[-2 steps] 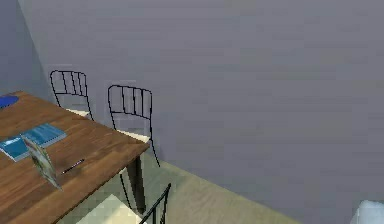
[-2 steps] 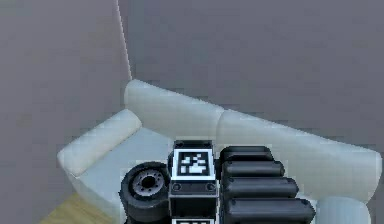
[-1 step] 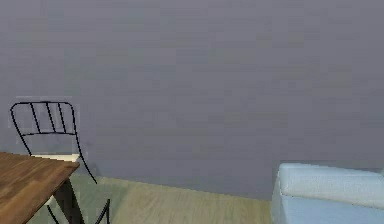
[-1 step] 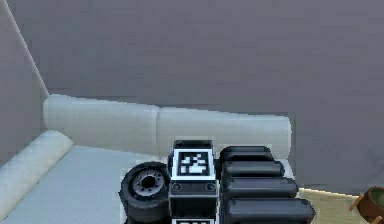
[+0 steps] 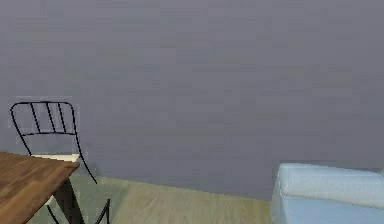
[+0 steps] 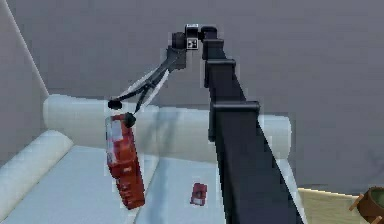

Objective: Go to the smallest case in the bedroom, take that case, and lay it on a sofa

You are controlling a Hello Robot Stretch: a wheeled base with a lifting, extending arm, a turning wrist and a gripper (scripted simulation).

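Grey wall (image 5: 200,80) is running across the far side of the room ahead of us. On the left, a black wire chair (image 5: 58,156) is standing behind a brown wooden table (image 5: 28,180). Out to the side, a pale blue sofa (image 6: 55,160) is sitting against the wall. Our dark arm (image 6: 235,130) is reaching over it. Our gripper (image 6: 122,104) is holding the red case (image 6: 125,165), which is hanging in the air above the seat, left of the arm. We cannot tell how the jaws are standing. A small red thing (image 6: 199,193) is lying on the seat near the arm.
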